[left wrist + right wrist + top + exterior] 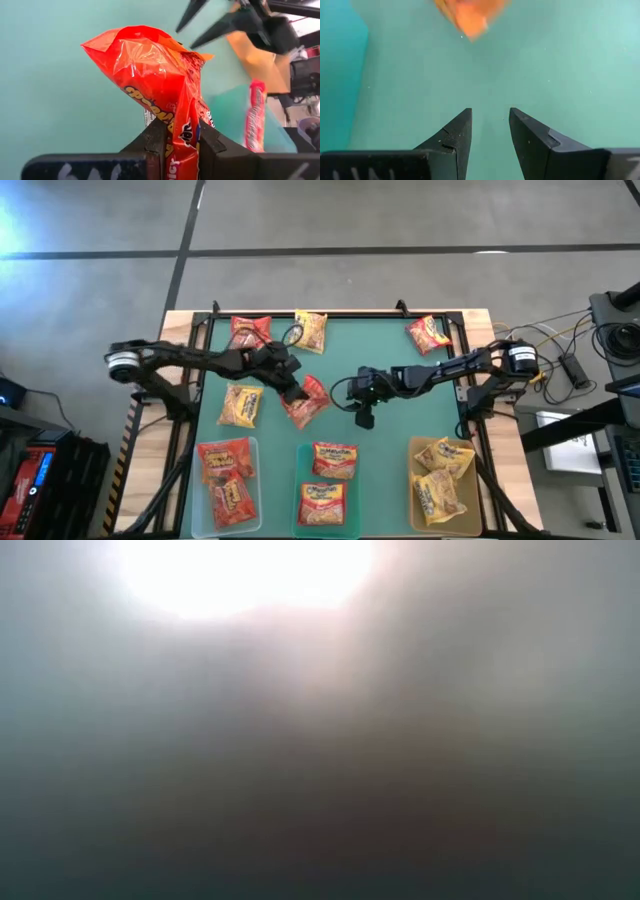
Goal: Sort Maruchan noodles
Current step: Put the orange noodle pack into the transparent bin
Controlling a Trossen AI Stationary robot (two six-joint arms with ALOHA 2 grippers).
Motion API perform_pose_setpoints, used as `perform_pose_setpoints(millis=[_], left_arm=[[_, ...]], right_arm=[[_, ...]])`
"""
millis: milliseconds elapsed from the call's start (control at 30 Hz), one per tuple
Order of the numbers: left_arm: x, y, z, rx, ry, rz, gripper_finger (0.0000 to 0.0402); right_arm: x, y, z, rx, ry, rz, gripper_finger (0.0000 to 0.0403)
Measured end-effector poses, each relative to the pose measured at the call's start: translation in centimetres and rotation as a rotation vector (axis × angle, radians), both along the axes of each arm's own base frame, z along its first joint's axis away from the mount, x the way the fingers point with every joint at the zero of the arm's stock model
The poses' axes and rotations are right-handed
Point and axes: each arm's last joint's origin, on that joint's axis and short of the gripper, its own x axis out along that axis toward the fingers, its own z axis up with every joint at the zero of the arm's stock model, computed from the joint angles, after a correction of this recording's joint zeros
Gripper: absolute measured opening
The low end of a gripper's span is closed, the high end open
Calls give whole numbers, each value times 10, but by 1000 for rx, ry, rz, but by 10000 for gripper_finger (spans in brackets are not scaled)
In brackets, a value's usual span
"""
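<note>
The red packet (pixel 165 100) is clamped by one edge between the fingers of the left gripper (pixel 181 145), near the middle of the green mat (pixel 370 345) and hanging crumpled from the grip. Loose packets remain on the mat: a yellow one (pixel 240 405) beside the left arm, a red one (pixel 249 331) and a yellow one (pixel 310 331) at the far edge, and one more (pixel 428 334) at the far right corner. Three bins line the near edge: the left bin (pixel 253 446) holds red packets, the middle bin (pixel 302 452) orange-red ones, the right bin (pixel 414 448) yellow ones.

The right gripper (pixel 490 125) hovers over bare mat close to the held packet, fingers parted by a narrow gap and empty.

Judgement: the step in hand is carrying the red packet to its bin. The grip is on thin film near an edge, so travel should be smooth, and release should come only when the packet is well inside the bin walls. The right arm sits near the likely path and needs clearance.

The mat lies on a wooden table (pixel 180 320); grey floor surrounds it, with cables and equipment at the right. The low view shows nothing usable.
</note>
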Motion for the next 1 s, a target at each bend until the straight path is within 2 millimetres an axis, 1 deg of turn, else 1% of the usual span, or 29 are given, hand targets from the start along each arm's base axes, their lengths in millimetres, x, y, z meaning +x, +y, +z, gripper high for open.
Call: perform_pose_setpoints(millis=[100, 167, 300, 367, 467, 633, 767, 867, 1000], left_arm=[[-13, -9, 18, 3, 3, -16, 38], [-21, -19, 29, 1, 6, -47, 38], [-34, -49, 52, -6, -38, -105, 38], [-39, -67, 59, -18, -46, -143, 38], [-51, -95, 65, -59, -14, -219, 40], [-85, -141, 65, -128, 170, -361, 42], [-108, -174, 67, -135, 221, -450, 42], [-121, -192, 67, -120, 231, -457, 43], [-131, -203, 65, -104, 254, -382, 49]], right_arm=[[-2, 0, 0, 1, 17, -1, 123], [-1, 0, -1, 2, 17, -1, 123], [-1, 0, -1, -2, 16, -3, 123], [-2, 0, -1, -2, 18, -3, 123], [-1, 0, -1, -7, 16, 2, 123], [-1, 0, -1, 23, 19, -29, 123], [-1, 0, -1, 20, 14, -26, 123], [0, 0, 0, 6, 7, -12, 123], [0, 0, 0, 22, 7, -29, 123]])
